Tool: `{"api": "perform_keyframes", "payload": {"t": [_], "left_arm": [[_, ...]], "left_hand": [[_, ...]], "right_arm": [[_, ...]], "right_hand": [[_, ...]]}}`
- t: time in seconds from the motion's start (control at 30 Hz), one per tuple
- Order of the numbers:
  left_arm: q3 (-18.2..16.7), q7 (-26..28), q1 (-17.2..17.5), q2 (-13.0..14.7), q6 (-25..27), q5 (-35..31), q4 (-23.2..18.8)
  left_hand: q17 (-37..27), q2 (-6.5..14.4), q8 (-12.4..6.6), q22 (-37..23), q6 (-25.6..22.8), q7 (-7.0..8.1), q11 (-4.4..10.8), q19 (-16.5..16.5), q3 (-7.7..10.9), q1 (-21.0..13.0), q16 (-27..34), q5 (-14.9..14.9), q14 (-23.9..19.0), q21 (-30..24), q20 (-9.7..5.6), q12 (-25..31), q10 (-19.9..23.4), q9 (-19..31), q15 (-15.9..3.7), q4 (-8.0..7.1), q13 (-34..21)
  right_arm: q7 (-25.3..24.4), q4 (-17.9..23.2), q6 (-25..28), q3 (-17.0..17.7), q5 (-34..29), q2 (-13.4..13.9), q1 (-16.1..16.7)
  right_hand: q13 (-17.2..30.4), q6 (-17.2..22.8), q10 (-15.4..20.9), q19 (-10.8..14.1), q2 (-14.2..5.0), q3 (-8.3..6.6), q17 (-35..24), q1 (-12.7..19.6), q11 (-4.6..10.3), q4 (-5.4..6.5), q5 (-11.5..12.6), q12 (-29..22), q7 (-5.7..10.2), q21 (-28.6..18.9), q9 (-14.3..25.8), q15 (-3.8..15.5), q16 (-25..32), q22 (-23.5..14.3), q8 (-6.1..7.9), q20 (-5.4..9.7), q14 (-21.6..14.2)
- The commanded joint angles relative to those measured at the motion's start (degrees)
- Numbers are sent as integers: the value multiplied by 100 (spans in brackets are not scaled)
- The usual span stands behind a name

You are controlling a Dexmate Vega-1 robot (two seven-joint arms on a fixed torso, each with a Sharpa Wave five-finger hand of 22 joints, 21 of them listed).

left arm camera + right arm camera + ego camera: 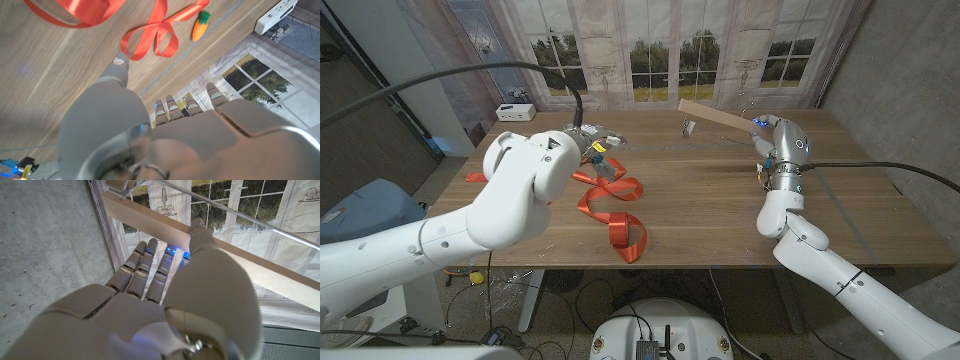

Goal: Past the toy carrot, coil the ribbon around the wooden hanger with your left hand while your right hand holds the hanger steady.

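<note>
An orange ribbon (615, 205) lies in loose loops on the wooden table (720, 215), left of the middle. More of its loops (150, 40) show in the left wrist view, with the toy carrot (200, 26) just beyond them. My left hand (585, 143) hovers at the ribbon's far end with its fingers (170, 107) straight and apart; its thumb (117, 70) points down at the table and nothing shows in its grasp. At the far right, my right hand (767, 135) holds the pale wooden hanger (715, 117) raised and tilted, thumb (197, 230) over the bar (250, 265).
A white power strip (516, 112) sits at the table's far left corner. Curtained windows stand behind the table. A small metal clip (688, 126) hangs from the hanger. My left arm (510, 200) covers the table's near left.
</note>
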State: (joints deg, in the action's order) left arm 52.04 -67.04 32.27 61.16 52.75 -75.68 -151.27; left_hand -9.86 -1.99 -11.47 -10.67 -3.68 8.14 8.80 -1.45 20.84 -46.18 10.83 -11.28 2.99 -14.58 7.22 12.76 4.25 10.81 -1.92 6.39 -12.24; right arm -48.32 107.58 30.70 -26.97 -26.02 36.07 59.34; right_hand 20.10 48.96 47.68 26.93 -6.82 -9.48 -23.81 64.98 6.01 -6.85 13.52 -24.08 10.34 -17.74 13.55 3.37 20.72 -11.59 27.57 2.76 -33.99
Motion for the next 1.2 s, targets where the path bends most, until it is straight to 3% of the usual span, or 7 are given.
{"api": "perform_keyframes", "payload": {"t": [0.03,0.2,0.3,0.63,0.8,0.9,1.2], "left_arm": [[-1641,214,834,144,-174,1708,169],[-1424,-1064,312,-146,-670,1415,432],[-1032,-1192,-70,-10,-585,1463,441],[2027,-1192,-2936,454,-128,2253,381],[2912,-1192,-3656,421,-19,2170,397],[2915,-1192,-3565,390,-66,2028,439],[1082,-1192,-1752,221,-1393,1514,525]], "left_hand": [[-14,92,106,-12,442,-44,-64,39,-16,-52,-64,-31,166,51,114,-79,-313,13,90,61,-5],[-12,-118,58,-5,535,130,50,-123,-102,-225,-98,-74,450,165,146,-106,-482,11,210,221,7],[-12,-184,25,-3,497,194,99,-190,-134,-286,-87,-99,495,205,185,-87,-467,14,257,250,10],[-19,-56,79,-6,859,319,232,-555,-93,-648,-90,-159,837,341,385,-139,-786,33,468,266,9],[-20,40,63,-10,913,296,231,-594,-55,-749,-79,-138,905,338,437,-136,-853,39,528,260,7],[-20,67,47,-11,914,297,232,-569,-47,-792,-64,-127,903,320,428,-126,-864,41,518,260,6],[-22,-39,96,-15,1263,376,281,-478,-157,-836,-38,-96,908,270,360,-130,-1054,50,420,234,0]], "right_arm": [[-18,-147,161,-166,-44,-195,-171],[-84,-121,220,-145,-39,-221,-152],[-82,-103,280,-153,-45,-222,-146],[-157,-63,359,-182,-82,-254,-147],[-185,-20,420,-195,-103,-271,-123],[-197,10,451,-203,-118,-278,-112],[-200,101,588,-269,-206,-306,-110]], "right_hand": [[10,1016,50,38,-188,2,-10,142,13,22,28,-16,-872,-20,160,950,-31,-20,27,168,-42],[14,1014,51,42,-188,10,-15,144,6,24,27,-14,-867,-27,161,951,-34,-20,26,163,-47],[15,1015,53,40,-187,17,-16,141,5,28,26,-10,-867,-30,163,947,-41,-19,28,159,-46],[10,1029,68,45,-192,32,-26,141,-2,36,24,-2,-874,-43,154,948,-47,-19,26,146,-57],[17,1019,66,30,-189,43,-32,144,1,36,23,2,-868,-43,151,946,-53,-19,18,147,-61],[17,1030,65,36,-196,47,-35,147,-1,39,23,8,-883,-50,144,945,-59,-19,18,142,-66],[18,1031,77,34,-197,58,-45,155,-2,40,21,13,-888,-59,150,945,-65,-18,20,141,-75]]}}
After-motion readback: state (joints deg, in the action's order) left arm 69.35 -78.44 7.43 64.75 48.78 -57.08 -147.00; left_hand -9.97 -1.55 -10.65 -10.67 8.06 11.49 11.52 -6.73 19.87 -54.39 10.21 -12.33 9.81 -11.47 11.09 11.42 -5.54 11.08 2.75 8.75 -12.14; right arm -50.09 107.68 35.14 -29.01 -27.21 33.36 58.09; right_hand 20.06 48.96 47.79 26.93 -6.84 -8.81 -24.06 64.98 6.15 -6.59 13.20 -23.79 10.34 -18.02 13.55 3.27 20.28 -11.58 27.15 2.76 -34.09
